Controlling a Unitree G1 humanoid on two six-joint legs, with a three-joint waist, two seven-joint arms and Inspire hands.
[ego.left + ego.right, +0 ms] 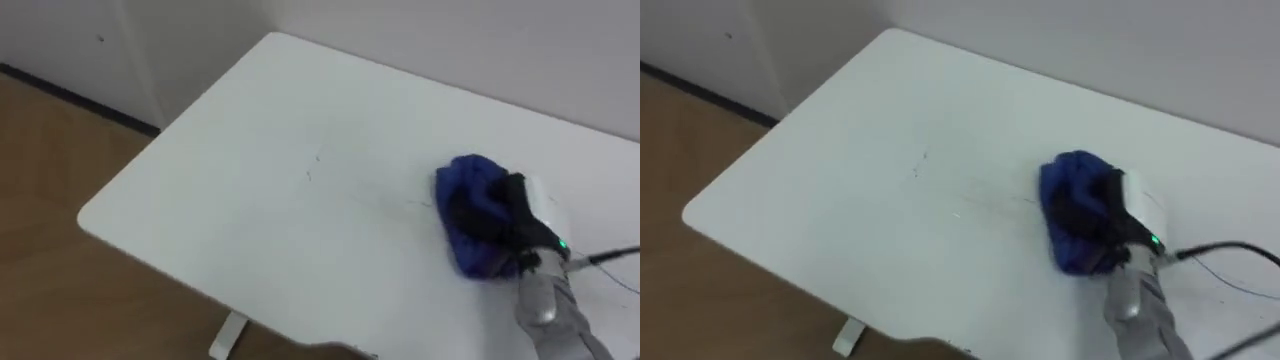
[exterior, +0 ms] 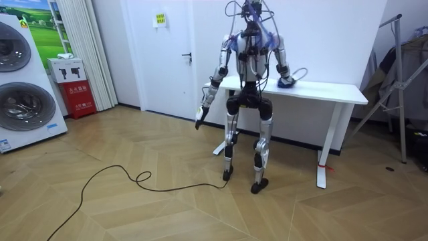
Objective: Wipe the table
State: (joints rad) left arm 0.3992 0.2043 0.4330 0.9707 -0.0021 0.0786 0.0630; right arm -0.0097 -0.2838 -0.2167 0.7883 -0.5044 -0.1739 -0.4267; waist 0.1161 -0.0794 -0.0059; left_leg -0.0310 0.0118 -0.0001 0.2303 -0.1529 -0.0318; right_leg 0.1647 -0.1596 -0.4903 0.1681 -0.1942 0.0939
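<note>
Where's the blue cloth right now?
In the eye views, the blue cloth lies on the right part of the white table, gripped under the robot's right hand.

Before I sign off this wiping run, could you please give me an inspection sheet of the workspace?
Surface: white rectangular table, faint dark marks left of the cloth.
Job's things: crumpled blue cloth lying on the table.
Clutter: nothing seen.
Hands: right hand on the cloth; left hand hangs beside the robot's hip.
Cables: only the robot's own.
Surroundings: wooden floor, white door, white washing machines.
</note>
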